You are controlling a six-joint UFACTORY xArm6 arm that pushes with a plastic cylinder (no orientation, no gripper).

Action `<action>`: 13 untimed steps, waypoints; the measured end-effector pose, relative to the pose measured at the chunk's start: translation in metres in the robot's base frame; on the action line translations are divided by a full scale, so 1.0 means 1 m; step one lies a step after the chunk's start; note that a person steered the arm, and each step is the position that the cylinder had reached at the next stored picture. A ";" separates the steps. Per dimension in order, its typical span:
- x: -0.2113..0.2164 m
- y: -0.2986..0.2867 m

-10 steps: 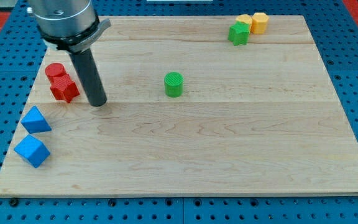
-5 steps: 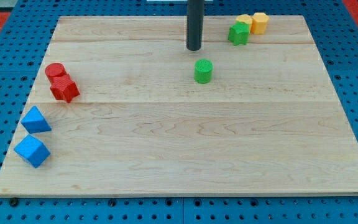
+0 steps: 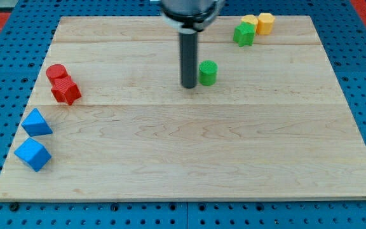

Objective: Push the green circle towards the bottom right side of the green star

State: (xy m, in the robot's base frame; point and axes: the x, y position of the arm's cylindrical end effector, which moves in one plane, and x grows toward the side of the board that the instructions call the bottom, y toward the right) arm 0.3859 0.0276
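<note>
The green circle [image 3: 208, 72] is a short green cylinder standing on the wooden board [image 3: 189, 152], a little above its middle. The green star [image 3: 244, 34] sits near the view's top right, up and to the right of the circle. My tip [image 3: 189, 84] is on the board just to the left of the green circle, close beside it and slightly lower. Whether it touches the circle I cannot tell.
Two yellow blocks [image 3: 260, 23] sit against the green star's upper right side. A red cylinder [image 3: 56, 72] and a red star [image 3: 65, 91] lie at the view's left. Two blue blocks [image 3: 37, 123] [image 3: 32, 154] lie at the lower left.
The green circle went from mid-board up and to the right, then stayed. My tip went from beside the red blocks to above the circle, then down to its left.
</note>
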 end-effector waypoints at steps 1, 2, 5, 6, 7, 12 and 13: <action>-0.041 0.046; -0.056 0.099; -0.018 0.091; 0.025 0.061; 0.093 0.024; 0.213 -0.331; 0.204 -0.332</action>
State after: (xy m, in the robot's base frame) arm 0.5896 -0.3047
